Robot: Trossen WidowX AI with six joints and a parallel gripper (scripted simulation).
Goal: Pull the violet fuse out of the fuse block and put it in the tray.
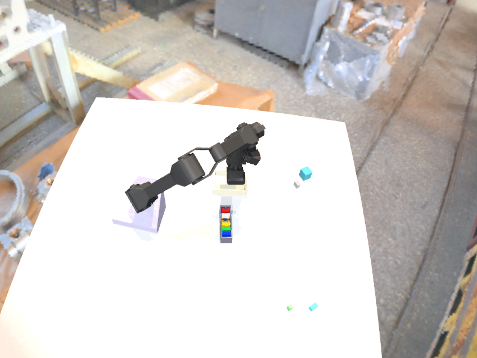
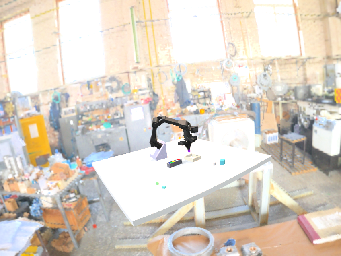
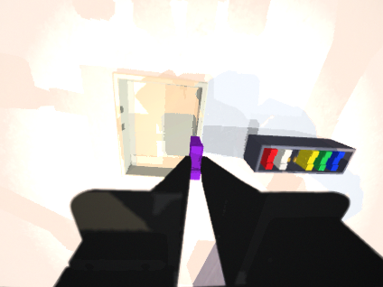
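Observation:
My gripper (image 3: 195,161) (image 2: 188,149) (image 1: 235,177) is shut on the violet fuse (image 3: 196,155) (image 2: 188,150) and holds it in the air above the cream tray (image 3: 121,135) (image 2: 196,159) (image 1: 217,188). In the wrist view the fuse hangs over the tray's near right edge. The dark fuse block (image 3: 298,143) (image 1: 225,239) (image 2: 174,163) lies apart to the right of the tray in that view, with red, white, yellow, green and blue fuses in it and one empty slot between white and yellow.
A lilac arm base (image 1: 148,215) (image 2: 161,152) stands left of the block. A cyan cube (image 1: 305,173) (image 2: 222,161) and a small pale cube (image 1: 296,184) lie to the right. A small green cube (image 1: 289,307) and a cyan one (image 1: 313,306) lie near the table's front.

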